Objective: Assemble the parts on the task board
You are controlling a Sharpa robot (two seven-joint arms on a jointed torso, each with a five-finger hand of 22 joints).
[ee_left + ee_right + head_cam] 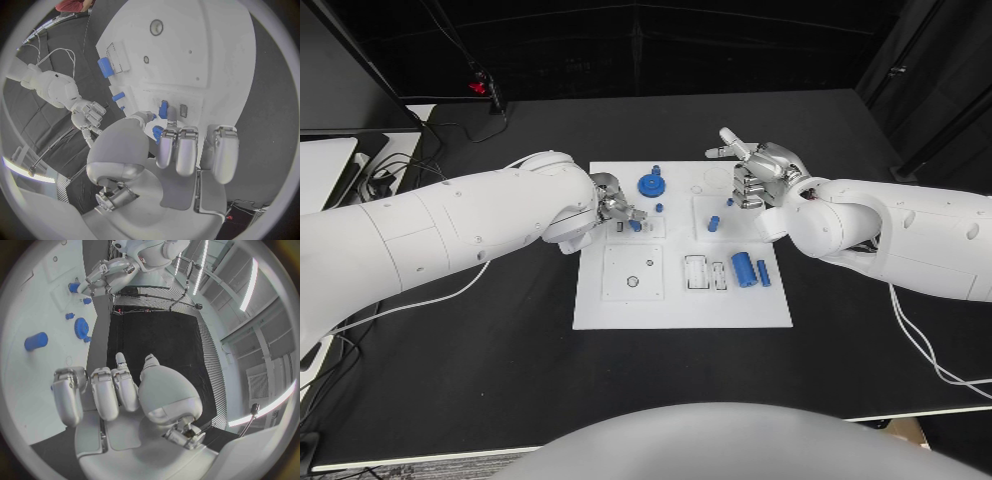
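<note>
Left fingers (177, 150) curled beside a small blue part (635, 226) near the board (682, 310) centre; grip unclear, part half hidden. Right hand (759, 172) fingers loosely bent, empty, over the board's far corner. One blue gear (652, 184), two blue cylinders (750, 270), a few small pegs (713, 223).

Lighting's pretty even from overhead: the white task board (682, 300) and the arms come out bright against a dark table and black backdrop, with soft shadows under the arms. Head view is sharp. Both wrist views are heavy fisheye, edges bent and smeared, with bright ceiling light strips (250, 287) glaring.
</note>
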